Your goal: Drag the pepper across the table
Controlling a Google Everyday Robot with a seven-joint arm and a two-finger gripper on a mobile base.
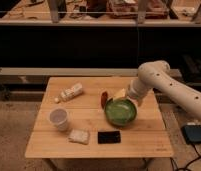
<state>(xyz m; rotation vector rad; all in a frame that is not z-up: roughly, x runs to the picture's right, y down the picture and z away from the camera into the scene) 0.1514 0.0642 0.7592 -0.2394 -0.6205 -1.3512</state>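
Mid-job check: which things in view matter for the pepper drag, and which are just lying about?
Job: small dark red pepper; light wooden plank table; gripper, over the table's far right part.
Lying about: round green bowl; pale yellow wedge; white bottle on its side; pale round cup; whitish flat pad; black flat rectangle.

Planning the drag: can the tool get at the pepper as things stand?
Probably yes: the tool hovers beside the green bowl, close to the pepper; only the yellow wedge lies between them.
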